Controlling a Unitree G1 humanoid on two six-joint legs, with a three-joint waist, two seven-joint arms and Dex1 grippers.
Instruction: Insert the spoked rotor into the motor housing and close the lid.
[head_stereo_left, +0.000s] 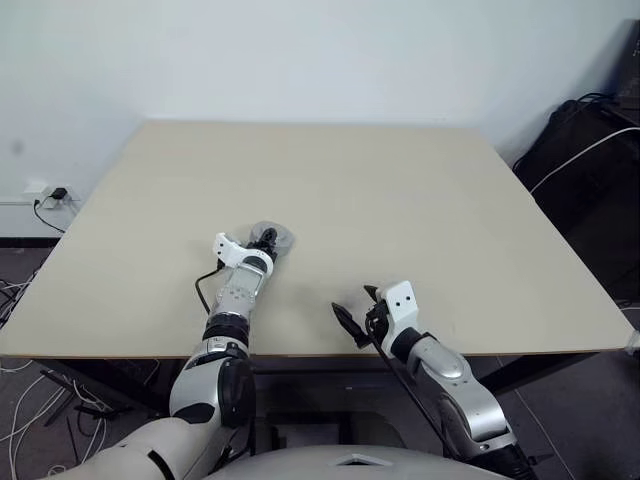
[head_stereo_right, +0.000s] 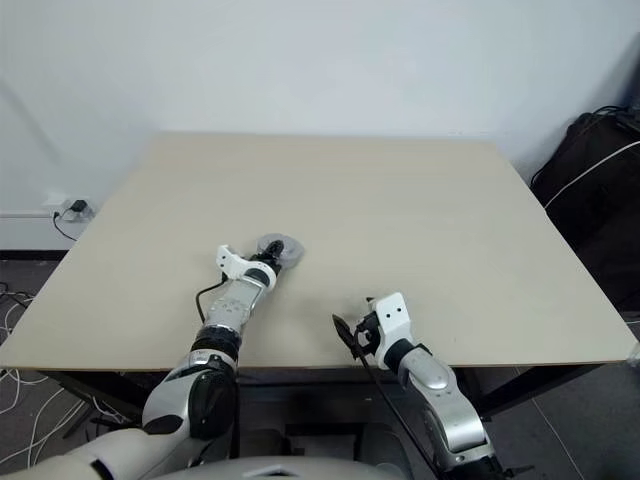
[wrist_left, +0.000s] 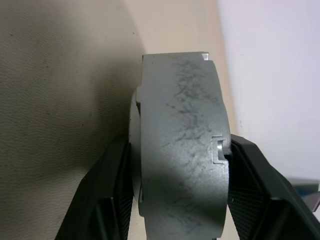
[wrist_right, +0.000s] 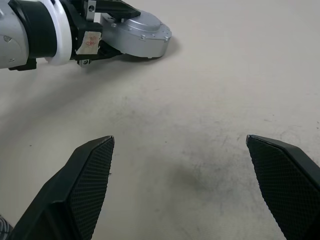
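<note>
— Desk (head_stereo_left: 400, 200) edges and clearance?
— Pale top, all four edges in sight. White wall just behind the far edge. Black bag (head_stereo_left: 580, 150) with a white cable beside the right edge, off the desk. Wall socket and loose cables (head_stereo_left: 45, 195) beyond the left edge, low down. Broad bare surface across the middle, the far half and the right side.

— Left claw (head_stereo_left: 268, 240)?
— Stretched forward over the near-left part of the desk. Fingers (wrist_left: 112, 195) clamped on a round silver-grey metal unit (wrist_right: 142, 35), one finger on each side of its thickness, as seen from the left wrist. Closed casing with small screws round the rim; resting on or just above the desk, contact not clear. Whether lid alone or closed motor housing: cannot tell.

— Right claw (head_stereo_left: 358, 312)?
— Near the front edge, well apart from the silver-grey unit. Fingers (wrist_right: 87, 185) spread wide, released, holding nothing, touching nothing. Bare desk between and ahead of them.

— Spoked rotor?
— Not identified anywhere on the desk.
</note>
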